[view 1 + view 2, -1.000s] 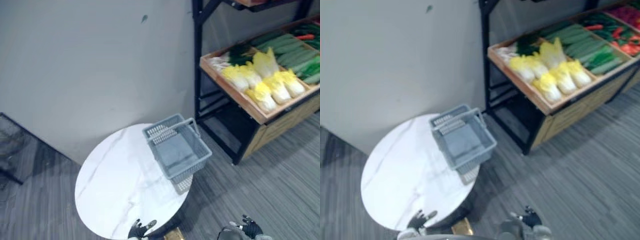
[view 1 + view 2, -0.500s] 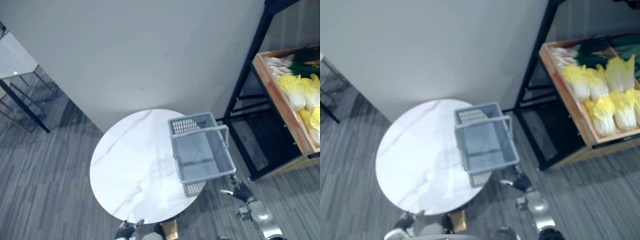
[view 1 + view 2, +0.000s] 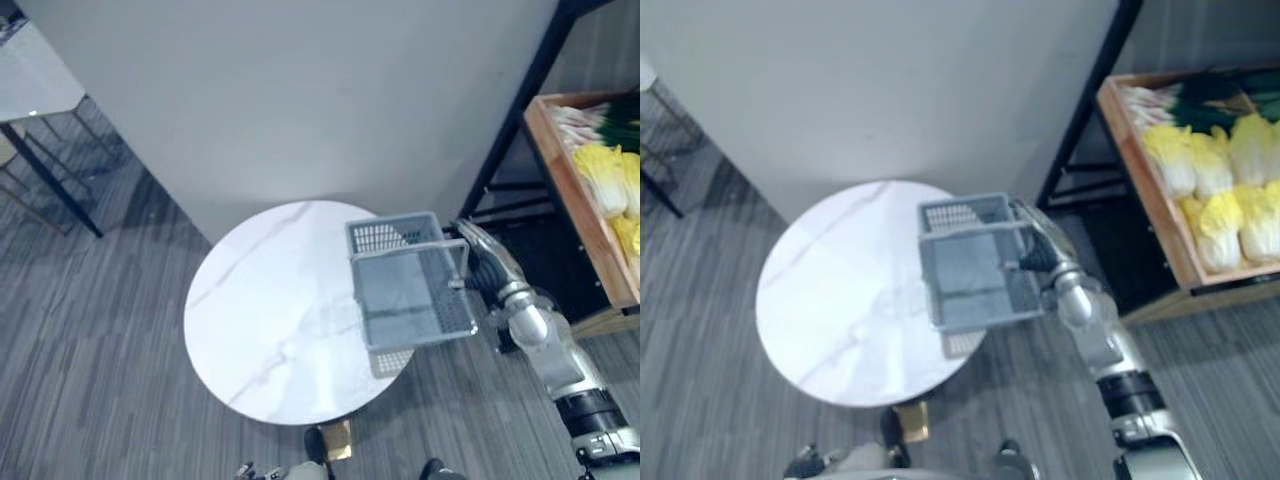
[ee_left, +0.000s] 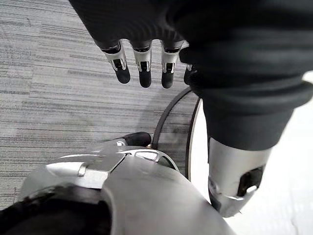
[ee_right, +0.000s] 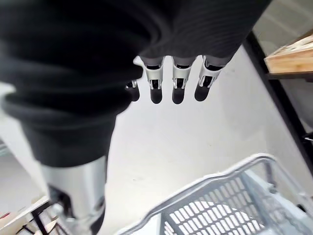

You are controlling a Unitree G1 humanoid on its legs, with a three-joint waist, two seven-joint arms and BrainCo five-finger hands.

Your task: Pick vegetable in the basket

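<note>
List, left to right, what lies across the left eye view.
side table → round white marble table → grey basket → right hand → wooden crate holding napa cabbages

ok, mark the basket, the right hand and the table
basket [image 3: 383, 236], left eye view, far mesh wall
right hand [image 3: 487, 265], left eye view, dark back cover
table [image 3: 265, 310], left eye view, bare marble top

Beyond the right hand [image 3: 1036, 246], the wooden crate [image 3: 1145, 185] of vegetables [image 3: 1200, 170] is cut off at the picture's edge. Whether the hand touches the basket [image 3: 975, 265] handle is perhaps too small to tell.
</note>
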